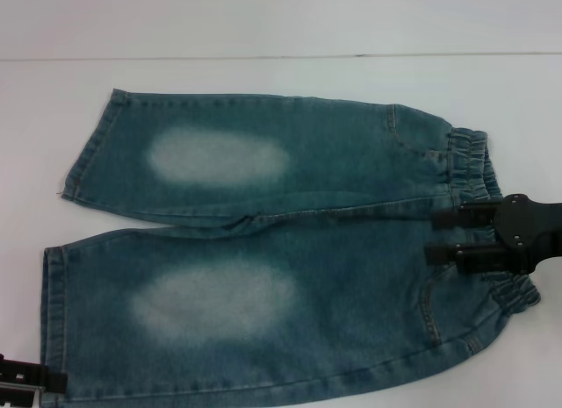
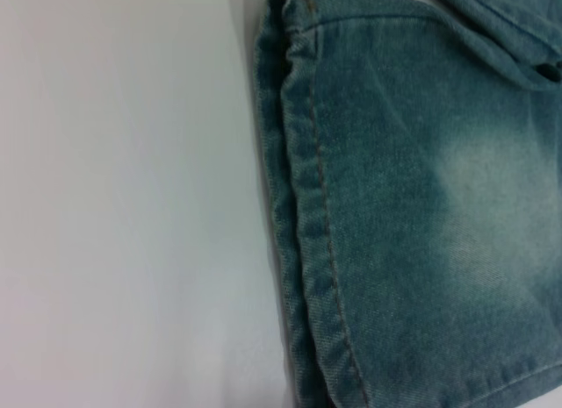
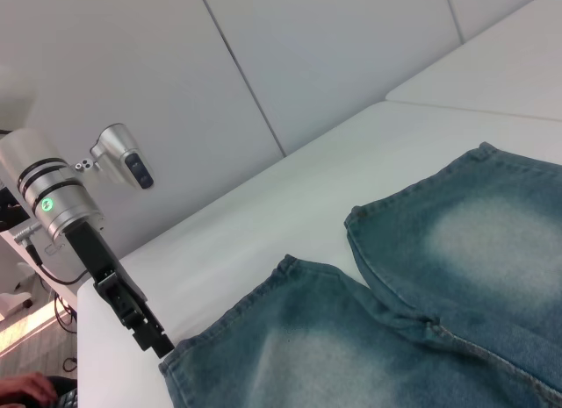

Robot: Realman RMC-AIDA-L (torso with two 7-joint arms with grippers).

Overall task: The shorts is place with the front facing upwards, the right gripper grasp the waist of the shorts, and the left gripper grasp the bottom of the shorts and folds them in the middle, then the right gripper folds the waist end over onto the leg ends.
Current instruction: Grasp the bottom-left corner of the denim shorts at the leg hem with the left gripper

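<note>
Now my right gripper (image 1: 443,235) spreads its 2 black fingers over the puckered waistband (image 1: 474,162) of the denim shorts (image 1: 290,250); my left gripper (image 1: 48,379) touches a flat hem (image 1: 54,311), grip unclear.

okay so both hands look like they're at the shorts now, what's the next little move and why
Probably close both hands before lifting. The shorts lie flat and unfolded, front up. The right hand is over the waistband with its fingers apart, and the left hand sits at the corner of the near leg hem. A secure pinch at each end should come before the fold.
</note>
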